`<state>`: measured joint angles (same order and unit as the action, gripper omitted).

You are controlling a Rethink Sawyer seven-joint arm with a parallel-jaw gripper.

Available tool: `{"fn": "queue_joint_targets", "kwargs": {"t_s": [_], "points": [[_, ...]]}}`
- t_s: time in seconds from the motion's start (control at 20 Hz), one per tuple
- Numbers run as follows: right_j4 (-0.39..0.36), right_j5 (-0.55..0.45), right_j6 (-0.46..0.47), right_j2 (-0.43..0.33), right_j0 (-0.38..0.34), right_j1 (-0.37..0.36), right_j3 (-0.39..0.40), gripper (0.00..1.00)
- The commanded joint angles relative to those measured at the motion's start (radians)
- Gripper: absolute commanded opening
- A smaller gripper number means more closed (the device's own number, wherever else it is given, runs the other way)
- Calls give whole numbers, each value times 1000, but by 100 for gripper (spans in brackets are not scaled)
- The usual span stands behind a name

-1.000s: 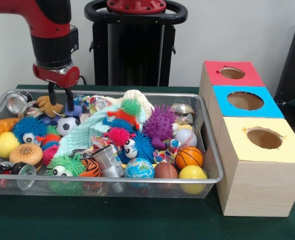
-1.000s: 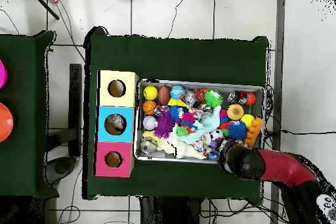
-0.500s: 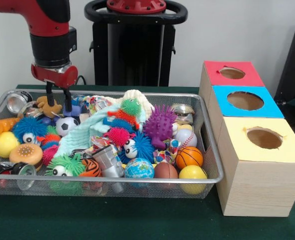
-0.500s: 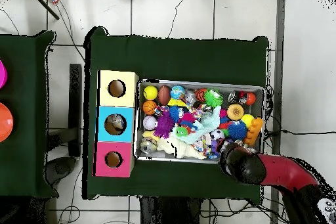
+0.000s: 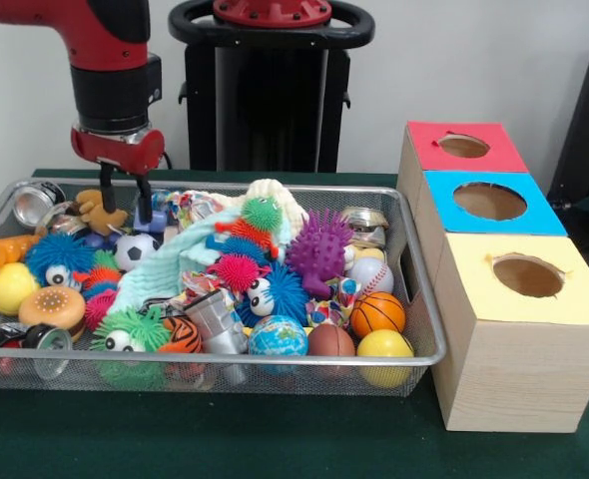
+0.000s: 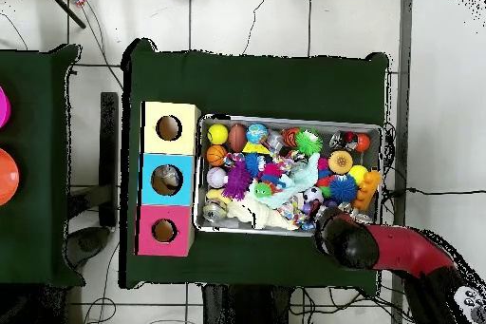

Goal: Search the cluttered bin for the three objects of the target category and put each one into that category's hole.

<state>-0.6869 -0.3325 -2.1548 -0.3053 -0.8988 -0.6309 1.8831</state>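
Observation:
The bin (image 5: 275, 188) is a silver wire-mesh basket heaped with toys; it also shows in the overhead view (image 6: 289, 119). My gripper (image 5: 126, 198) hangs open and empty over the bin's back left corner in the front view. Its tips are just above a brown teddy (image 5: 97, 211) and a blue toy (image 5: 156, 222). Three boxes with round holes stand to the right: red (image 5: 464, 147), blue (image 5: 489, 202) and yellow (image 5: 527, 276). In the overhead view the arm's wrist (image 6: 346, 240) covers the gripper.
The bin holds a basketball (image 5: 377, 312), a baseball (image 5: 372, 274), a soccer ball (image 5: 134, 249), a brown football (image 5: 330, 341), a purple spiky toy (image 5: 319, 246), a pale cloth (image 5: 190, 254) and tin cans (image 5: 37, 203). The black pedestal (image 5: 272, 90) stands behind.
My gripper has stayed above the toys at the bin's back left corner and shifted slightly right in the front view. It is still empty; the toys lie as before.

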Motion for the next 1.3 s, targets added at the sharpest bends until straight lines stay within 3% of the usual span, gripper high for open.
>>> {"fn": "queue_joint_targets", "kwargs": {"t_s": [0.05, 1.05, 1.3], "points": [[-105, -50, 86, 40, 25, 48, 75, 100], [-62, -90, 97, 23, 25, -3, 116, 100], [-73, -99, 85, 61, 43, -53, 111, 100]]}}
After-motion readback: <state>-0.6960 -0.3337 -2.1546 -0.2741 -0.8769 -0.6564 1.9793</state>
